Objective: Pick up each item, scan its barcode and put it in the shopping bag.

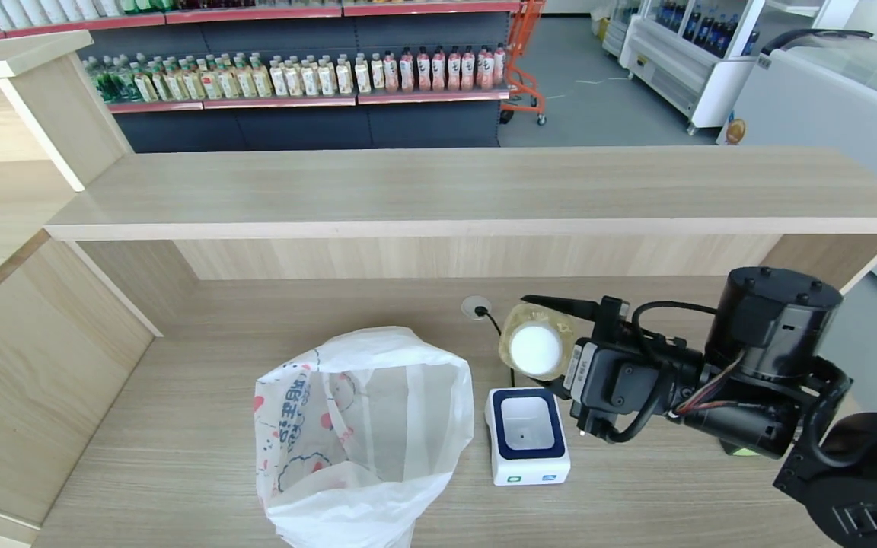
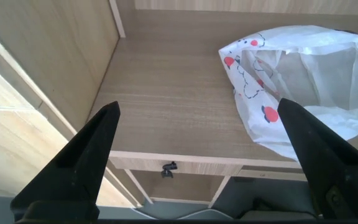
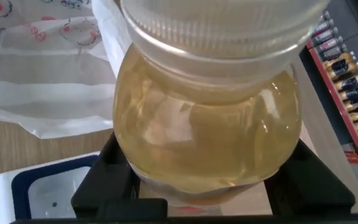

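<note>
**1. R gripper** (image 1: 543,344): ctr-right of the head frame, arm entering from the lower right. We see its jaws pinching a jar (image 1: 536,348) from two sides. One black finger (image 1: 560,306) runs along the jar's upper edge in frame. The other is mostly hidden under the jar.

**2. Jar:** clear body, yellowish liquid, white lid turned toward the head cam. In the head frame it sits just above the scanner (image 1: 527,434) and right of the shopping bag (image 1: 362,426). In the R wrist view its body sits betw. the black fingers, w/ scanner and bag on the counter beyond.

**3. Scanner:** white box w/ dark-blue surround at its window, lower ctr of the head frame, flat on the counter (image 1: 180,457). A black cable (image 1: 496,326) leaves a round port (image 1: 476,307) in the counter and passes behind the jar.

**4. Shopping bag:** white plastic w/ red and blue print, lower ctr-left, standing w/ mouth open upward. It is just beside the scanner; we cannot tell whether they touch.

**5. L gripper** (image 2: 197,104): jaws spread wide, bare counter seen betw. them, near the counter's edge. The bag lies beyond one finger.

**6. Bkgd:** a raised wooden ledge (image 1: 484,190) crosses the middle of the head frame. Shelves of bottles (image 1: 294,76) run along the upper left and ctr.
</note>
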